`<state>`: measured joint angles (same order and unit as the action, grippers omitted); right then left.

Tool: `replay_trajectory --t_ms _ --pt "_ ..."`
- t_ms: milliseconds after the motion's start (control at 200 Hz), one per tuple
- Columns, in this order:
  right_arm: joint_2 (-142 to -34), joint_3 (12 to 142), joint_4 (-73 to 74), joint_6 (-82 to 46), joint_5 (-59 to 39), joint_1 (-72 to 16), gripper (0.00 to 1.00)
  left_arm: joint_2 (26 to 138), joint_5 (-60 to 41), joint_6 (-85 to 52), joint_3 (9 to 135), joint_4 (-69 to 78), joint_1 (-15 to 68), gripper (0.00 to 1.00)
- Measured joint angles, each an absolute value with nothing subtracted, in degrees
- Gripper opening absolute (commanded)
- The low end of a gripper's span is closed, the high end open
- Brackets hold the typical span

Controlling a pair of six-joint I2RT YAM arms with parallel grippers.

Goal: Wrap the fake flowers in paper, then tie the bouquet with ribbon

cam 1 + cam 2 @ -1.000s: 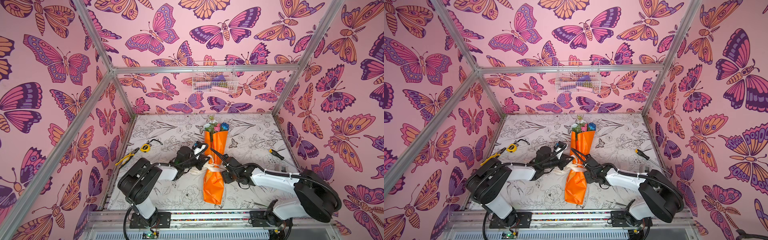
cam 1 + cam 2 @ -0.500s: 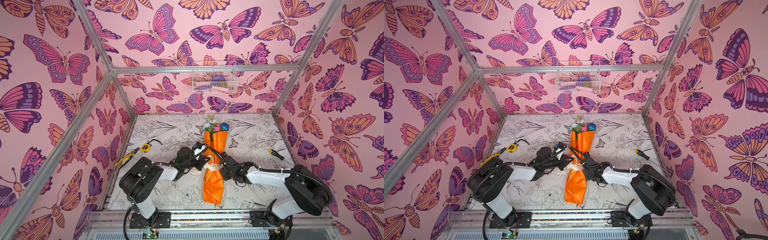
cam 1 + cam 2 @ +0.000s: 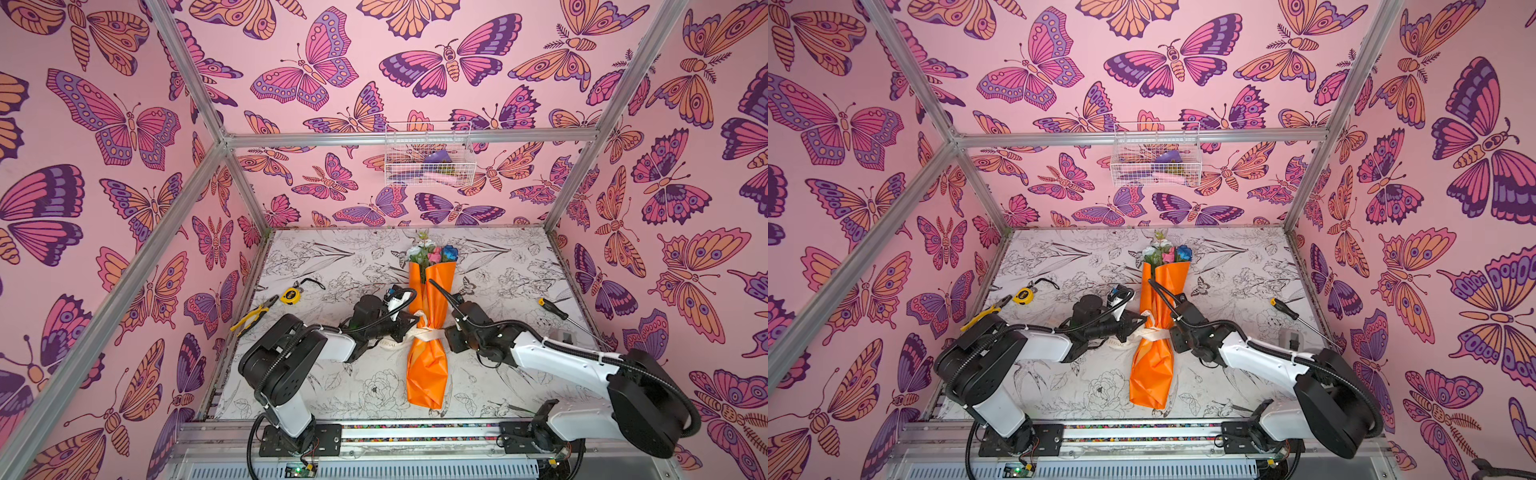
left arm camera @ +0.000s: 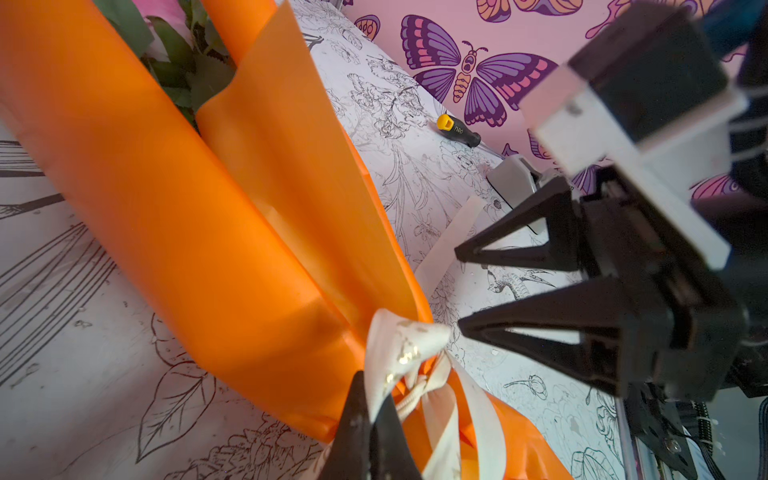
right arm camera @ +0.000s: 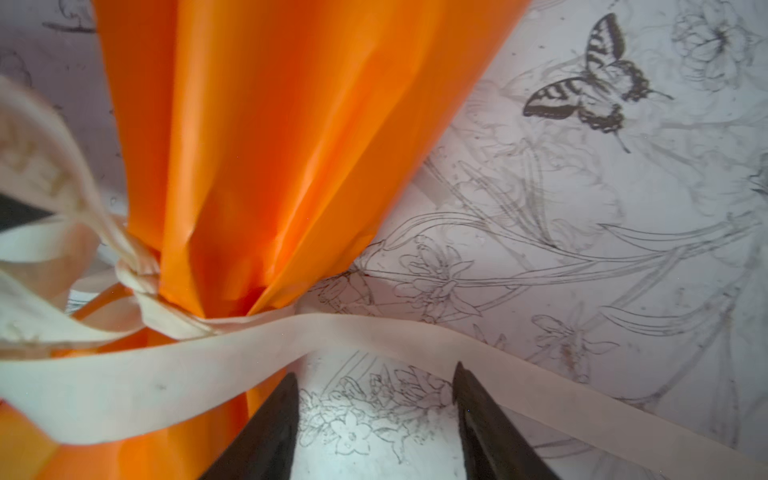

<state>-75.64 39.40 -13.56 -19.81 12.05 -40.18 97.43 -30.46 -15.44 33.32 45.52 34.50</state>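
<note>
Left tool (image 4: 368,401) is clamped on the ribbon (image 5: 174,374) by the knot, and right tool (image 5: 374,372) sits jaws apart over the loose tail. The bouquet (image 3: 428,374) lies mid-frame on the bench (image 3: 353,390). I'd say we're mid-tie. Next I close on that tail and pull outward.

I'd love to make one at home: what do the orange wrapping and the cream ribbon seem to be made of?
The orange wrapping looks like thin plastic film or coated paper: smooth, glossy highlights, sharp creases. The cream ribbon seems a soft satin-like fabric: faint sheen, limp curves, a tight knot.
</note>
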Motion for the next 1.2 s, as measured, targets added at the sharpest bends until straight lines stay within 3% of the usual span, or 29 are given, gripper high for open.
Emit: replay_trajectory --t_ms 210,350,556,856,1202 --pt "-76.93 43.09 -19.59 -21.56 2.48 -23.97 0.71 97.43 -30.46 -15.09 33.12 45.43 34.50 0.00" --pt "-82.70 44.51 -22.09 -20.93 -2.20 -19.99 0.72 97.43 -30.44 -14.59 33.12 45.39 34.50 0.00" --pt "-89.93 46.96 -23.11 -19.64 -7.11 -19.64 0.71 97.41 -30.44 -14.06 33.12 45.19 34.50 0.00" --pt "-90.28 46.46 -20.67 -19.49 -13.37 -20.08 0.67 97.41 -30.44 -13.96 33.12 45.17 34.50 0.00" --pt "-85.43 42.50 -24.16 -23.46 -7.25 -29.15 0.62 97.12 -30.41 -13.85 33.08 45.01 34.52 0.00"
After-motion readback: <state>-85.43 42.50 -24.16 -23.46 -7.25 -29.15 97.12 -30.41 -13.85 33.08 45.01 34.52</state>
